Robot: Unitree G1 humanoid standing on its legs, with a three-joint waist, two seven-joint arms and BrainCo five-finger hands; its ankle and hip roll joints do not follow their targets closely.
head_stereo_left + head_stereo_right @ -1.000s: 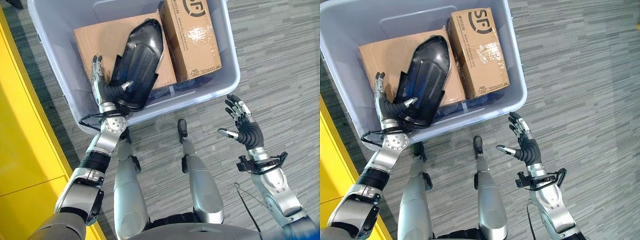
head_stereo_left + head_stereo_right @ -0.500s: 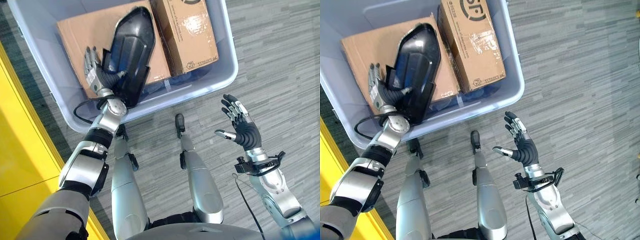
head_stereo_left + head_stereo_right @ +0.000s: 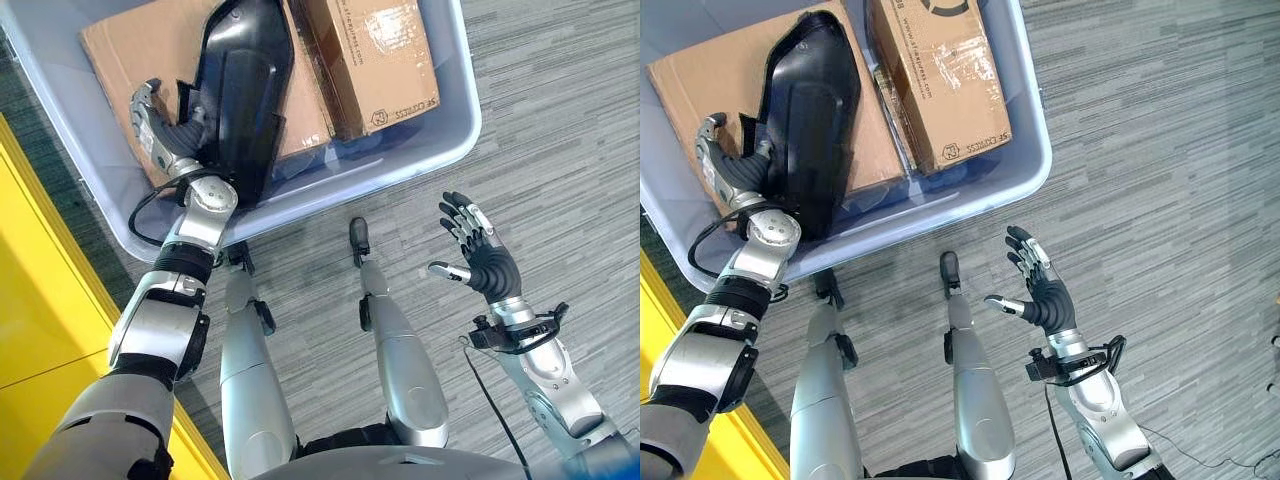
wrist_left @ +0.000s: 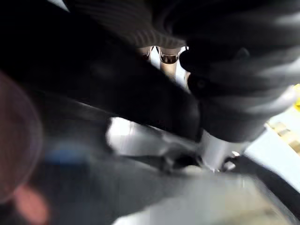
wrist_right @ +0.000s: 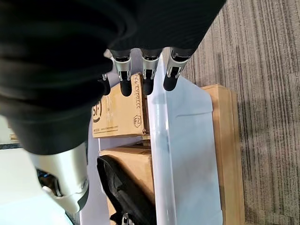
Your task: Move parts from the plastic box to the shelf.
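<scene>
**Desk:** Item one, the container?

**Me:** I log a plastic box [image 3: 455, 120], pale blue-grey, on the grey plank floor [image 3: 560, 150] ahead of the robot. In the right wrist view I see it resting on a cardboard box [image 5: 228, 154]. A yellow panel [image 3: 40, 330] runs along the robot's left.

**Desk:** Contents?

**Me:** Three entries. A flat cardboard box [image 3: 125, 50] lying toward the robot's left side of the container. A second, closed cardboard box [image 3: 935, 85], taped on top, just beside it on the right. A long black moulded part [image 3: 240, 85], lying on the flat cardboard with its lower end near the box's near wall.

**Desk:** Left hand?

**Me:** I see the left hand [image 3: 160, 135] inside the plastic box, pressed to the left edge of the black part, fingers curling above the flat cardboard, the thumb visible over the part's left edge. I cannot tell whether it is clamped on the part or merely against it; its own wrist view is dark and blurred.

**Desk:** Right hand?

**Me:** The right hand [image 3: 1038, 290] hovers over the floor, outside the box and well apart from it, fingers spread and straight, thumb out, holding nothing.
</scene>
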